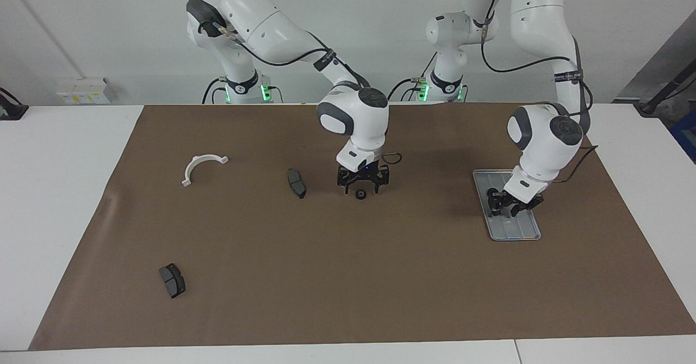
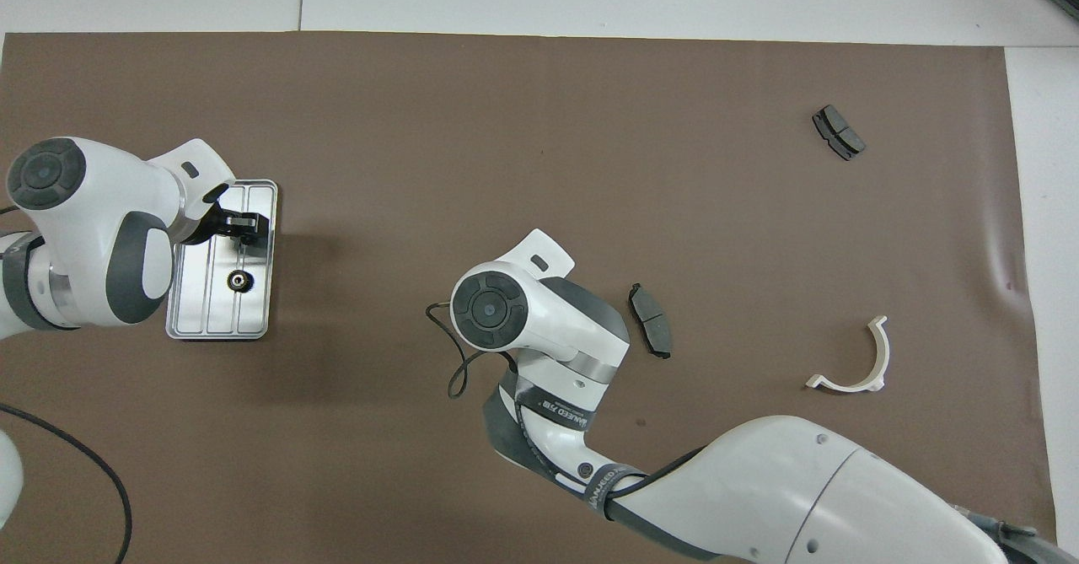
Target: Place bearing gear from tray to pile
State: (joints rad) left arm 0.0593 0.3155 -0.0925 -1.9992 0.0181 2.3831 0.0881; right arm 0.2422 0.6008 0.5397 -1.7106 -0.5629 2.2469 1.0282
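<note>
The silver tray (image 1: 517, 231) lies at the left arm's end of the mat; it also shows in the overhead view (image 2: 198, 311). A small black gear (image 2: 240, 279) sits on it. My left gripper (image 1: 505, 207) hangs open low over the tray; in the overhead view (image 2: 244, 227) it is over the part farther from the robots than the gear. My right gripper (image 1: 361, 187) is open over mid-mat, just above a second black gear (image 1: 359, 194) lying on the mat. In the overhead view its own hand hides both.
A dark brake pad (image 1: 296, 183) lies beside the gear on the mat, toward the right arm's end. A white semicircular bracket (image 1: 197, 161) lies nearer that end. A second brake pad (image 1: 172, 280) lies farther from the robots.
</note>
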